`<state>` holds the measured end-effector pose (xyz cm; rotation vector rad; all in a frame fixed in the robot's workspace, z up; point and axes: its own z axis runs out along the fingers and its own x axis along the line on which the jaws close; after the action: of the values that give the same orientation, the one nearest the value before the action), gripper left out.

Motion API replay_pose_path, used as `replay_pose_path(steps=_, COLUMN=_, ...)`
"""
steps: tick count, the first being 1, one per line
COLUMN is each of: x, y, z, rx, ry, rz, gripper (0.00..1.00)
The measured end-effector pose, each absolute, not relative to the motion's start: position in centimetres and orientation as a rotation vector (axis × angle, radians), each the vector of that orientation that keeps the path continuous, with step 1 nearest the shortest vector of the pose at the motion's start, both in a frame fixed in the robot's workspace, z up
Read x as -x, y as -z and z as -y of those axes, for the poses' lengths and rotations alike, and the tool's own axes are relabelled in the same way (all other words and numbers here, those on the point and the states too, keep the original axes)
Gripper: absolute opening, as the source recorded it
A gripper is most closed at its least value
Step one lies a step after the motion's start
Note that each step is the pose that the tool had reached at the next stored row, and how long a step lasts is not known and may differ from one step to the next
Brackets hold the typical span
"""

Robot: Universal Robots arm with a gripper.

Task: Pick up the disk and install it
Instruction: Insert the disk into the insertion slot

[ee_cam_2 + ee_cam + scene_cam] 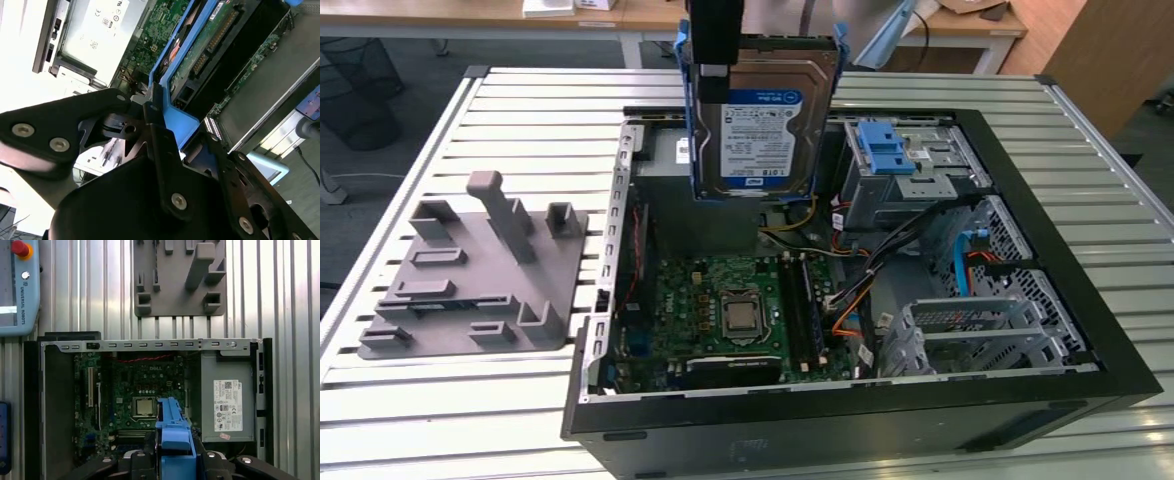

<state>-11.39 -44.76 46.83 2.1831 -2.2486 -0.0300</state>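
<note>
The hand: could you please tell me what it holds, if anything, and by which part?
The hand holds the disk, clamped on its blue side rail, above the open computer case.

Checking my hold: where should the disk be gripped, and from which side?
By its blue side rail, from above: the rail is a thin ridge to pinch, and the disk hangs upright over the open case. The gripper is shut on it.

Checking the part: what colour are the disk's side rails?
Blue, clearest on the disk in the exterior view.
</note>
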Motion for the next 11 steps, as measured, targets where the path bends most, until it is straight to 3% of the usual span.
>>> replay_pose_path(steps=11, x=10.1, y=-46.8, z=44.8, rx=-2.183, ry=0.03, rz=2.248, gripper=0.37)
